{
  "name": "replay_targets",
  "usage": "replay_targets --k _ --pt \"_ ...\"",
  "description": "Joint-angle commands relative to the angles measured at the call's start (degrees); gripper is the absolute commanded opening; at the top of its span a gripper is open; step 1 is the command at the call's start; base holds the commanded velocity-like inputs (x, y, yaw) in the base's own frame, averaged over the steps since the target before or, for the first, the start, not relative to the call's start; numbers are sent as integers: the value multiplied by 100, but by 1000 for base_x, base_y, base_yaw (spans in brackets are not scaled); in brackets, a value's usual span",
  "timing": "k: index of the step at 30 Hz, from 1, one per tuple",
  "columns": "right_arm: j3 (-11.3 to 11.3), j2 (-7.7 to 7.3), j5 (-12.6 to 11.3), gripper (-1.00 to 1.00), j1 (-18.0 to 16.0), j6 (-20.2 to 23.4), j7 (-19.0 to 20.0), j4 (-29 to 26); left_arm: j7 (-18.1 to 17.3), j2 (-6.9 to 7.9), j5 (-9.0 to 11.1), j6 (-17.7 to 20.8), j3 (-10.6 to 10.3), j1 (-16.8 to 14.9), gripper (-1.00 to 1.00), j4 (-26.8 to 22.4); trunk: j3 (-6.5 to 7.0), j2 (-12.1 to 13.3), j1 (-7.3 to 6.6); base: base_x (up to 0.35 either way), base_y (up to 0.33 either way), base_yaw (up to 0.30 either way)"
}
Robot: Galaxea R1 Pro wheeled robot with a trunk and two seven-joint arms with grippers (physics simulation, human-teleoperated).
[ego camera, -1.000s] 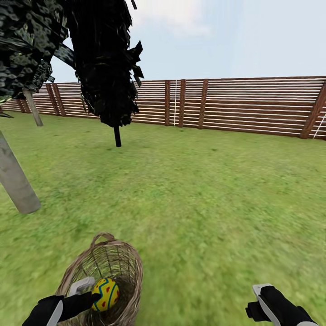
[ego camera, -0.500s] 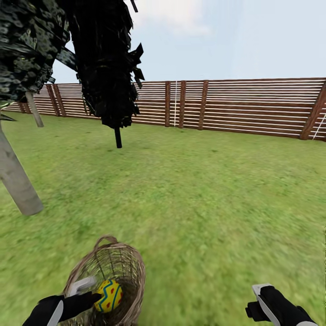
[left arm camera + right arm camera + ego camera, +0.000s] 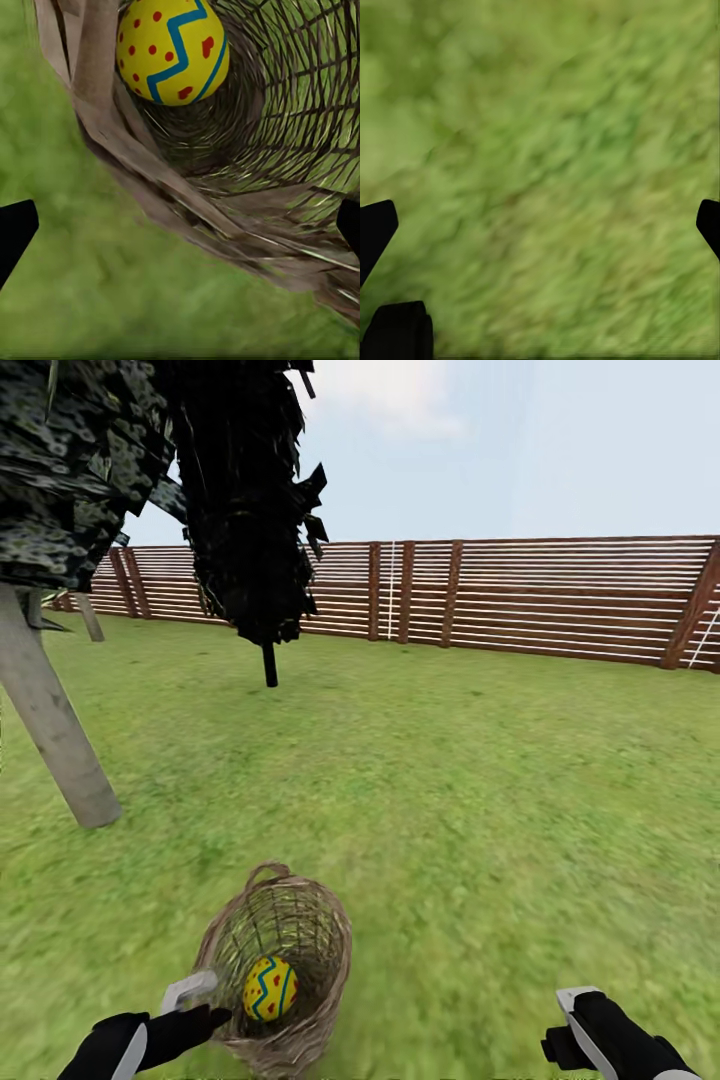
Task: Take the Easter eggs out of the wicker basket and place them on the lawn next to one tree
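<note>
Small tan-brown woven wicker basket (image 3: 285,970) with a thin arched handle stands upright on the mottled green lawn (image 3: 480,800), low in the head view, mouth facing up. One bright yellow Easter egg (image 3: 270,988) with red spots and a blue zigzag band sits inside it, against the woven wall; left wrist view shows the same egg (image 3: 174,49) deep in the basket (image 3: 247,150), past the rim. Whether other eggs are in there I cannot tell.

Left gripper (image 3: 195,1010), black with a pale finger, is low at the basket's near rim, just beside the egg but not closed on it. In the left wrist view the two dark fingertips (image 3: 15,232) stand far apart at opposite edges with only grass and basket rim between them: spread wide, holding nothing.

Right gripper (image 3: 585,1025) hangs above bare grass, well apart from the basket. Right wrist view: fingertips (image 3: 376,229) wide apart over blurred grass (image 3: 547,172), nothing between them.

Pale grey-tan leaning trunk (image 3: 55,725) stands on the grass beyond and to the left of the basket, dark leafy crown above. Further back, an all-black tree (image 3: 245,510) on a thin black trunk. Brown horizontal-slat wooden fence (image 3: 520,600) closes the far side
</note>
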Motion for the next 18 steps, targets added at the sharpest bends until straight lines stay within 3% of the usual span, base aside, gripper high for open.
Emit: replay_targets --k 1,5,18 --pt "43 -8 -49 100 -3 26 -8 -10 3 -3 56 48 9 -3 100 -5 13 39 -25 -40 32 0" --pt "43 -3 -49 100 -3 24 -8 -10 3 -3 62 48 9 -3 100 -5 85 199 -113 -84 64 0" --pt "42 -9 -49 100 -3 24 -8 -10 -19 21 81 40 44 -2 100 -73 318 720 -398 -256 201 0"
